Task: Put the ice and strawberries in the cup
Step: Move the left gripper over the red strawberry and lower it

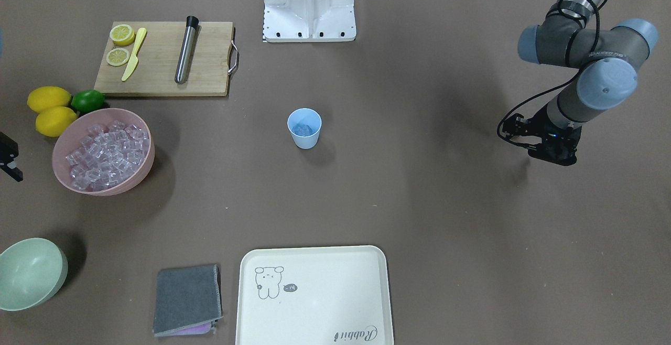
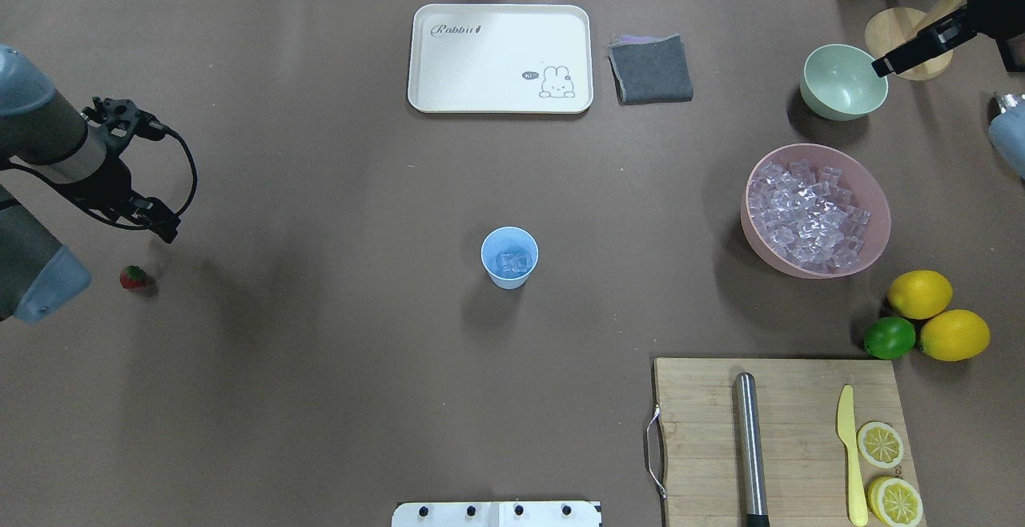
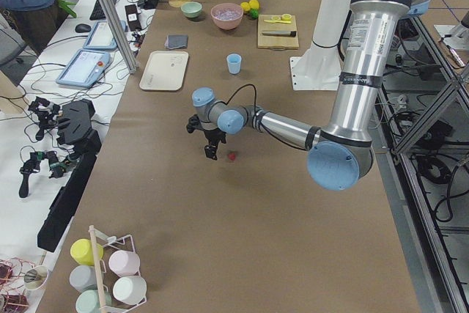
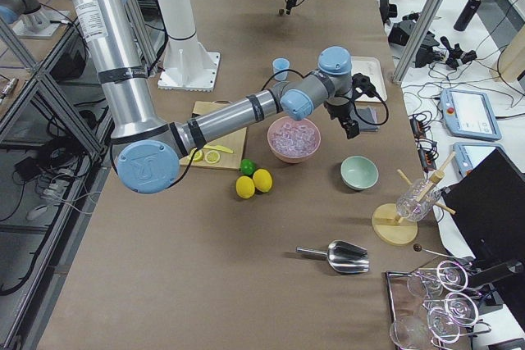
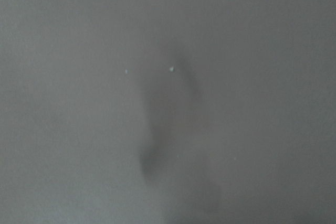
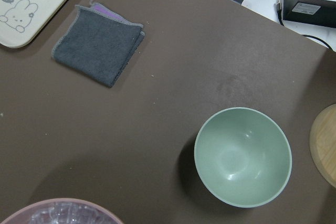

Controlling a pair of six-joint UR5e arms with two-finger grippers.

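Observation:
The light-blue cup (image 2: 509, 257) stands upright mid-table with a few cubes of ice (image 2: 512, 261) inside; the front-facing view also shows the cup (image 1: 304, 128). More ice (image 2: 809, 215) fills the pink bowl (image 2: 873, 187) at the right. One small red strawberry (image 2: 134, 277) lies on the table at the far left. My left gripper (image 2: 166, 231) hangs just above and beside it, and it is open. My right gripper (image 2: 879, 68) hovers over the pale green bowl (image 2: 842, 82), also open.
A cream tray (image 2: 480, 70) and a folded grey cloth (image 2: 650, 69) lie at the far edge. Two lemons (image 2: 919, 293) and a lime (image 2: 889, 337) sit by a wooden cutting board (image 2: 793, 399) carrying a steel rod (image 2: 749, 447), a yellow knife (image 2: 850, 451) and lemon halves (image 2: 879, 444).

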